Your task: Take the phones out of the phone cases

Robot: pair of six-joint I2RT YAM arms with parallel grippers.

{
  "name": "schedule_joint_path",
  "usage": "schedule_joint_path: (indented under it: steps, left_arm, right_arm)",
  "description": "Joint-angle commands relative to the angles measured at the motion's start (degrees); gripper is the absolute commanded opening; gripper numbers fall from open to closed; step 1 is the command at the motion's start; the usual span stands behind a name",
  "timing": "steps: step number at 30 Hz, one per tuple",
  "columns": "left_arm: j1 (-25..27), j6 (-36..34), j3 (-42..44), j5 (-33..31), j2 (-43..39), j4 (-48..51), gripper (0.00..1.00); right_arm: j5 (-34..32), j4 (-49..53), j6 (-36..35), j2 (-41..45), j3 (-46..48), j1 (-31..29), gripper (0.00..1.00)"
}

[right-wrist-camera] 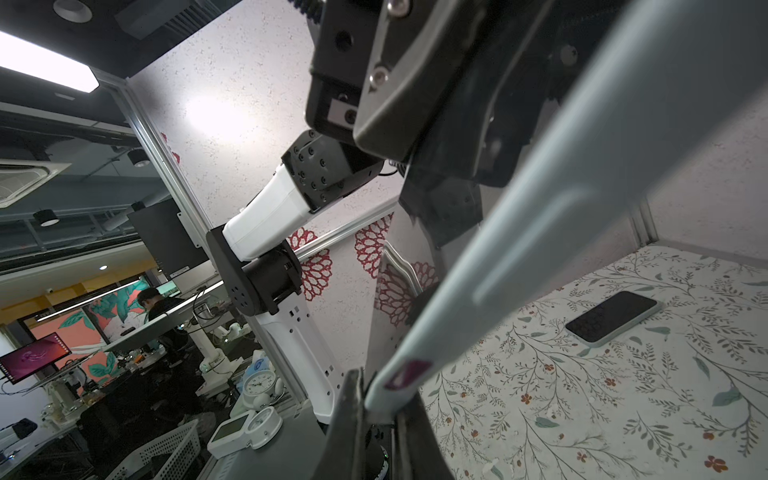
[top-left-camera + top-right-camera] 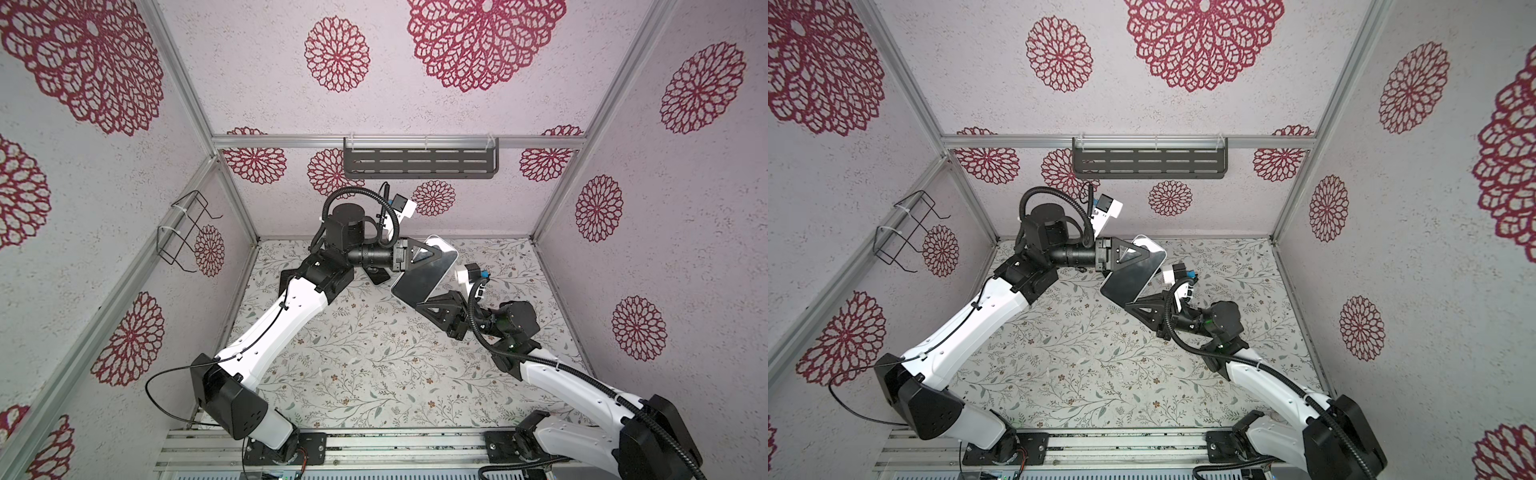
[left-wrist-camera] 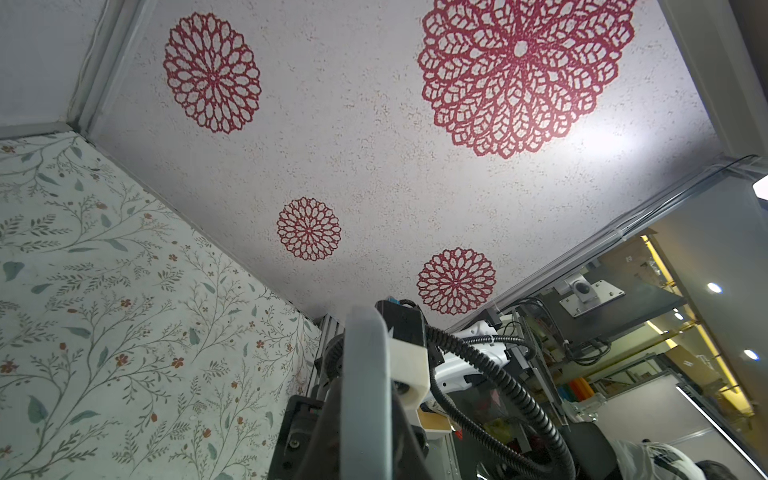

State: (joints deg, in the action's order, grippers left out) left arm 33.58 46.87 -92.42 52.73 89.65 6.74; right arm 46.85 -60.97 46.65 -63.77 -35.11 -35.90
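A phone [image 2: 419, 278] with a glossy dark screen sits in a pale grey phone case [image 1: 540, 232] and is held in the air above the far middle of the table, screen up, in both top views. My left gripper [image 2: 434, 254] is shut on its far long edge; in the left wrist view the case edge [image 3: 368, 374] runs between the fingers. My right gripper [image 2: 420, 304] is shut on its near corner, and in the right wrist view the fingers [image 1: 353, 399] pinch the case end. The phone's back is hidden.
Another dark-screened phone [image 1: 613, 318] lies flat on the floral table [image 2: 374, 374], seen whole only in the right wrist view. A black slotted shelf [image 2: 419, 162] hangs on the back wall. A wire basket [image 2: 187, 232] hangs on the left wall.
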Motion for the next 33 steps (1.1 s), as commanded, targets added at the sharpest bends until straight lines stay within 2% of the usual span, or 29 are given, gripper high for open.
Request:
schedule_joint_path:
  steps: [1,6,14,22,33]
  left_arm:
    - [-0.80,11.39,0.05,-7.54,3.43,-6.14,0.00]
    - [0.49,24.21,5.97,-9.29,5.18,-17.02,0.00]
    - [5.10,33.71,11.00,-12.86,5.72,-25.01,0.00]
    - [8.86,40.18,12.53,-12.66,8.45,-30.75,0.00]
    - [10.00,44.64,11.10,-10.84,11.24,-34.06,0.00]
  right_arm:
    - [1.53,-5.92,-8.35,2.37,0.63,-1.37,0.00]
    - [-2.66,-7.05,-16.34,4.90,2.60,-1.26,0.00]
    - [-8.56,-6.45,-27.84,5.31,2.29,-0.71,0.00]
    - [-12.12,-5.11,-36.03,7.31,1.98,0.37,0.00]
    - [-12.35,-0.74,-45.13,11.29,3.27,0.57,0.00]
